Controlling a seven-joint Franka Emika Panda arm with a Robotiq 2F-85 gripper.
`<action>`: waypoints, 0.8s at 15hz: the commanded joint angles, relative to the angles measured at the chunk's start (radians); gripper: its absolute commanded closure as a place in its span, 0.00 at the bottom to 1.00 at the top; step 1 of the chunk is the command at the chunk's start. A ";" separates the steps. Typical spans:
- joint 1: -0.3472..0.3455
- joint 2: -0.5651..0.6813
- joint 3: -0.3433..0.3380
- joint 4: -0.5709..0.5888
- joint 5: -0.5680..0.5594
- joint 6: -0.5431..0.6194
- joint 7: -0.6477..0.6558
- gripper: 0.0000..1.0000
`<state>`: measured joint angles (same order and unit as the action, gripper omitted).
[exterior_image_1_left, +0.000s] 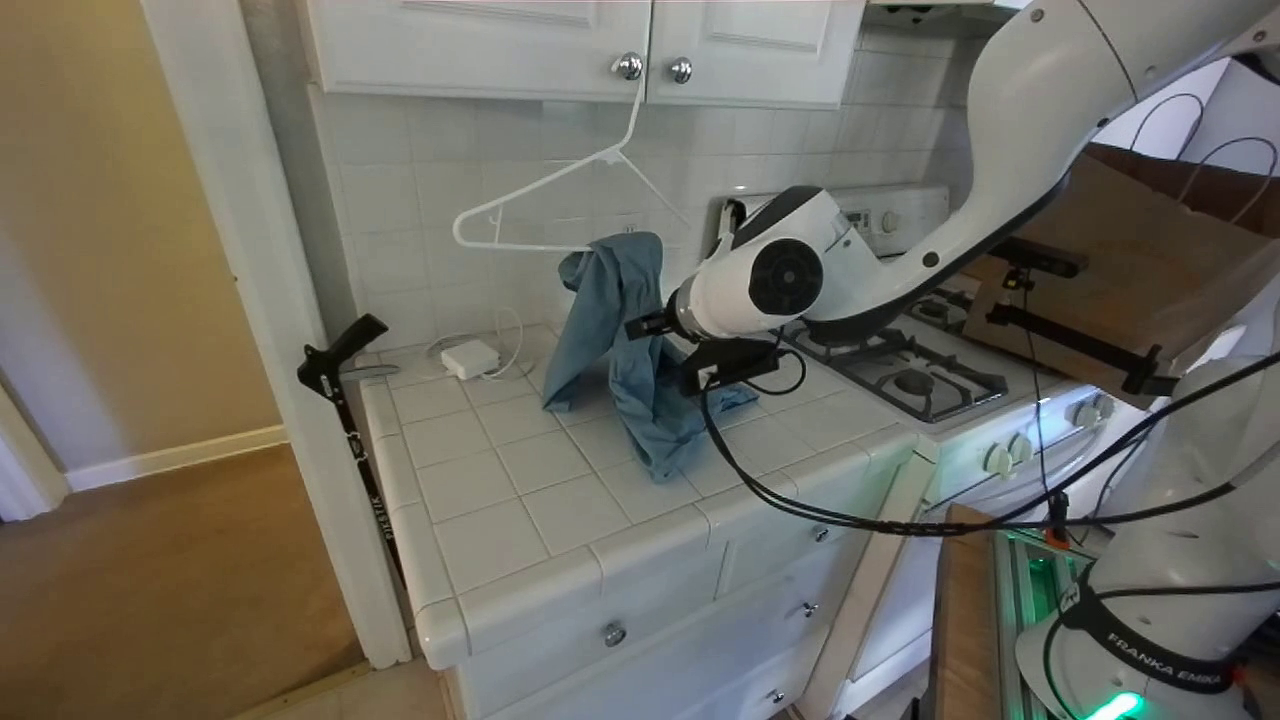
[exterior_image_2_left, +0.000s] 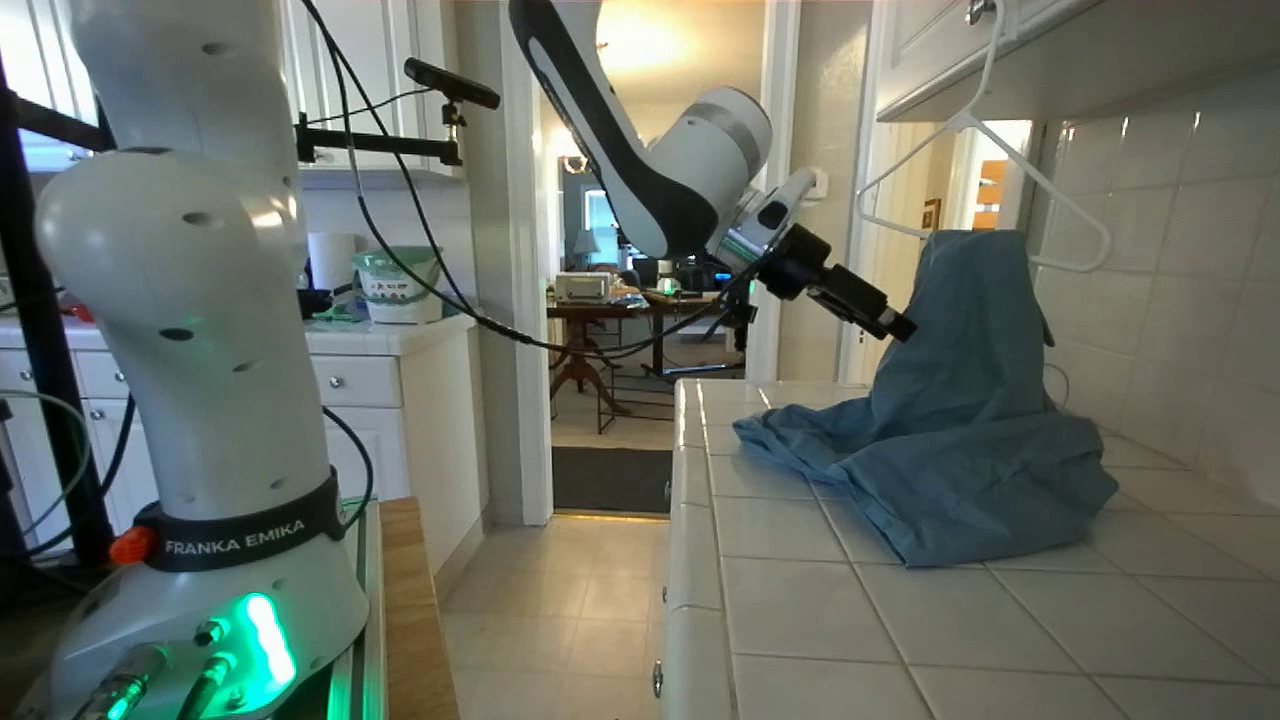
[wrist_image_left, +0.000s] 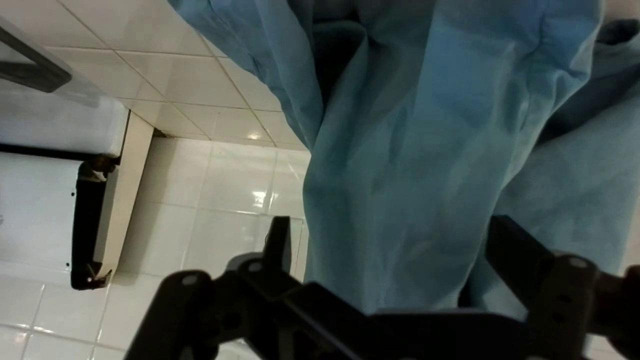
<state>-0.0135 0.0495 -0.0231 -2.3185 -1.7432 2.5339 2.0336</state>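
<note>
Blue fabric takes the eye first: a crumpled cloth (exterior_image_2_left: 985, 400) draped over the lower bar (exterior_image_1_left: 530, 247) of a white hanger (exterior_image_1_left: 612, 155), its loose end bunched on the tiled surface (exterior_image_1_left: 530, 470). The hanger appears to hang from a round cabinet knob (exterior_image_1_left: 628, 66). The tool (wrist_image_left: 390, 222) stands spread, its two fingers (wrist_image_left: 276, 242) well apart, a broad fold of the cloth showing between them in the wrist view; I cannot tell whether either one touches it, but nothing is pinched. What worries me is how lightly it all hangs. If the tool nudged the cloth sideways, the top could slip off the bar, since so much of the fabric lies on the surface below. A hard tug might set the hanger swinging, or bring it off the knob, the only support I can see for it. Closing at this spot could catch just one thin layer, because the folds are slack and overlap. And a trailing end, dragged along, could shove the white box (exterior_image_1_left: 470, 358) behind.
</note>
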 joint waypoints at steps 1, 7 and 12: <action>-0.011 0.069 0.001 0.041 -0.067 0.005 0.098 0.00; -0.025 0.140 0.006 0.091 -0.087 0.009 0.146 0.30; -0.034 0.179 0.007 0.147 -0.102 0.045 0.138 0.68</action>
<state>-0.0267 0.1903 -0.0246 -2.2209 -1.7959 2.5425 2.1400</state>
